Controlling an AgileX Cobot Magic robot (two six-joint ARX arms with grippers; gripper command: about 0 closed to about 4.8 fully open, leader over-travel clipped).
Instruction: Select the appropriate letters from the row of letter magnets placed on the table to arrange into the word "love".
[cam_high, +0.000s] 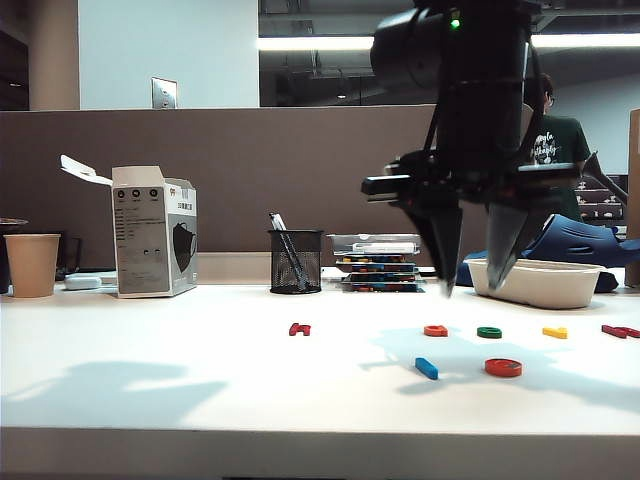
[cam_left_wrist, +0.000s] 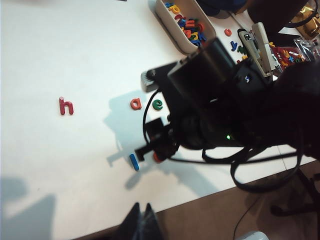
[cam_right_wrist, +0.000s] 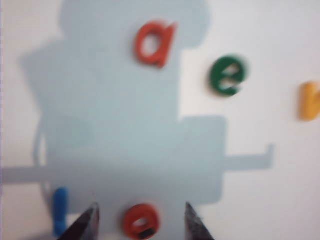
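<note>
On the white table (cam_high: 150, 370) the letter magnets lie in a row: dark red h (cam_high: 299, 328), orange-red a (cam_high: 435, 330), green e (cam_high: 489, 332), yellow v (cam_high: 554, 332) and a red one (cam_high: 620, 331). Nearer the front edge lie the blue l (cam_high: 427, 368) and the orange-red o (cam_high: 503, 367), side by side. My right gripper (cam_high: 475, 280) hangs open above them. In the right wrist view the o (cam_right_wrist: 141, 221) lies on the table between the spread fingers of that gripper (cam_right_wrist: 141, 205), with the l (cam_right_wrist: 60, 210) just outside one finger (cam_right_wrist: 87, 222). My left gripper (cam_left_wrist: 142, 212) is shut, empty, over the table's front edge.
A white tray (cam_high: 530, 282) of spare letters stands at the back right, behind the right gripper. A mesh pen holder (cam_high: 296, 260), a stack of flat cases (cam_high: 378, 262), a white box (cam_high: 153, 243) and a paper cup (cam_high: 32, 264) line the back.
</note>
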